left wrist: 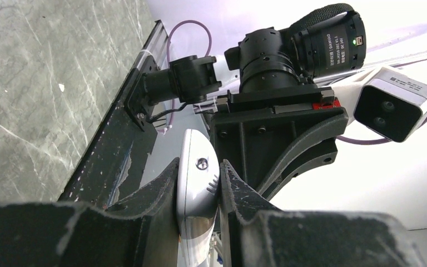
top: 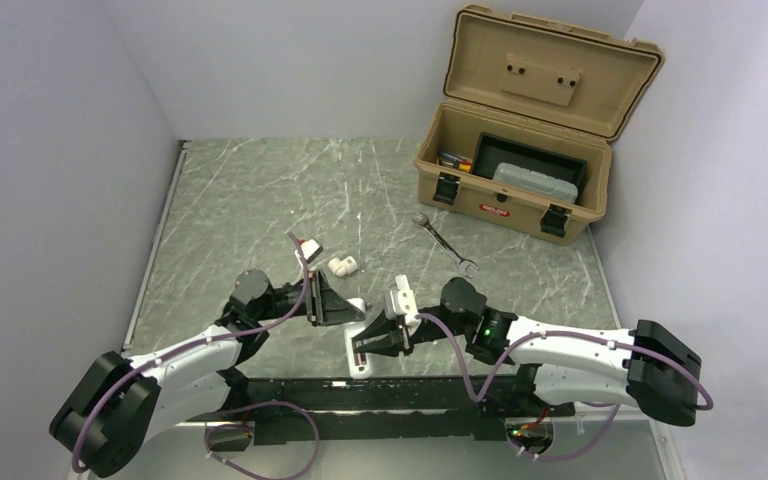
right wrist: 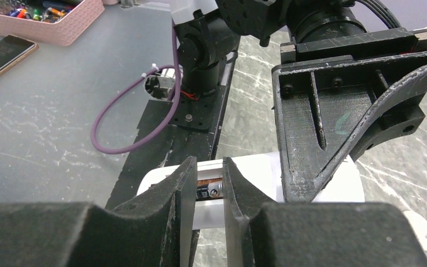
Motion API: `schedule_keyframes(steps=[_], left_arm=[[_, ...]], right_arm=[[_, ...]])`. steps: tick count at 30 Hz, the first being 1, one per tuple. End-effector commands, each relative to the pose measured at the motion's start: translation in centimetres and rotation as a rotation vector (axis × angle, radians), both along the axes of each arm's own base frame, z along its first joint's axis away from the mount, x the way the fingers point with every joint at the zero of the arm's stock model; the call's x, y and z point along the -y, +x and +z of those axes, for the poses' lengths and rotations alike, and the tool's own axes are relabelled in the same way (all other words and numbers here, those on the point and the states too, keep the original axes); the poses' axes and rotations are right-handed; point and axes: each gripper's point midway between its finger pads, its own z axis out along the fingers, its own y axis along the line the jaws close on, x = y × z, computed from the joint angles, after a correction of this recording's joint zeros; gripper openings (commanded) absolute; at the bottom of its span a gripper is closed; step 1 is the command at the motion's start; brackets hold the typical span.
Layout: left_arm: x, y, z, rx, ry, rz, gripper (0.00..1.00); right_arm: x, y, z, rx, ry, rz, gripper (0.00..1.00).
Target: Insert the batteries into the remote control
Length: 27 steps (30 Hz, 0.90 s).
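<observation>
Battery half hidden behind right claw; remote control cropped below.

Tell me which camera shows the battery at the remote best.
Right wrist: the battery sits beyond the fingertips of the right end effector, in the white remote control. Left wrist shows only the remote edge-on in the left end effector, no battery. Top external shows both end effectors at the remote; the battery is partly hidden.

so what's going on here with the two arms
The left gripper is clamped on the edge of the white remote control, steadying it. The right gripper has its fingertips over a battery lying in an opening in the remote's body. Whether the battery is seated cannot be told.
</observation>
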Motion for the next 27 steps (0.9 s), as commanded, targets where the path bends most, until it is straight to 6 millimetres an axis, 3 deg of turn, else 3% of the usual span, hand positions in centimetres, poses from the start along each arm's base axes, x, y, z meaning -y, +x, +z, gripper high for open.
schedule_keyframes(steps=[1,27], left_arm=[[0.2,0.5,3.3,0.091,-0.078,0.005,0.0],[0.5,1.0,5.3,0.1,-0.153,-0.002,0.0]], right_arm=[[-0.1,-1.5,-0.8,-0.042,-0.023,0.087,0.25],[1.6,-2.5,-4.0,-0.106,-0.132,0.077,0.22]])
